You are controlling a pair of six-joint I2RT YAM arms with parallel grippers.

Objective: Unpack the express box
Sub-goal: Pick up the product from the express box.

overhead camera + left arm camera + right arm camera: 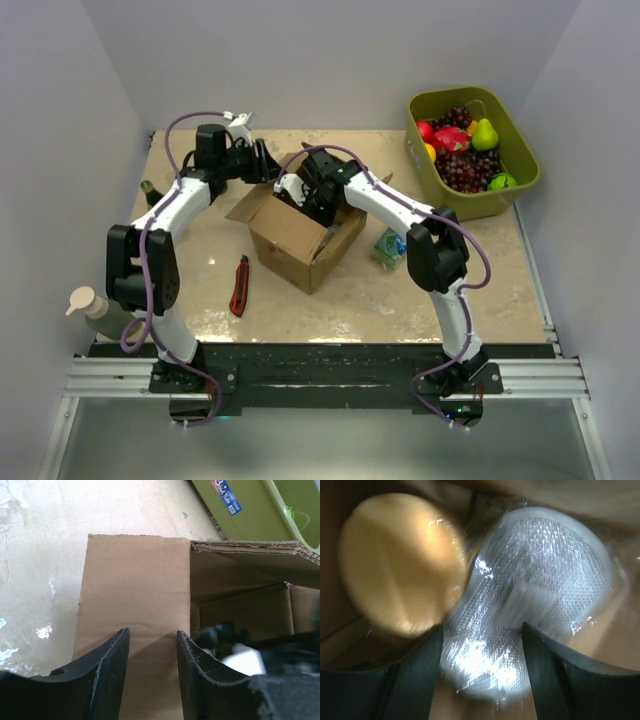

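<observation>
The express box [300, 240] stands mid-table as a brown carton with its flaps folded out. My left gripper [268, 168] is at its back left flap. In the left wrist view the left gripper [152, 636] is open, and the bare flap [135, 580] lies beyond the gap. My right gripper [312, 200] reaches down into the box. In the blurred right wrist view the right gripper [481, 635] is open. Its fingers stand either side of a long white item in clear wrap [530, 595]. A tan rounded object [400, 565] lies next to that item.
An olive-green tub [520, 150] of fruit sits at the back right. A red utility knife [239, 286] lies left of the box and a small green packet [390, 248] right of it. Bottles [95, 305] stand at the left edge.
</observation>
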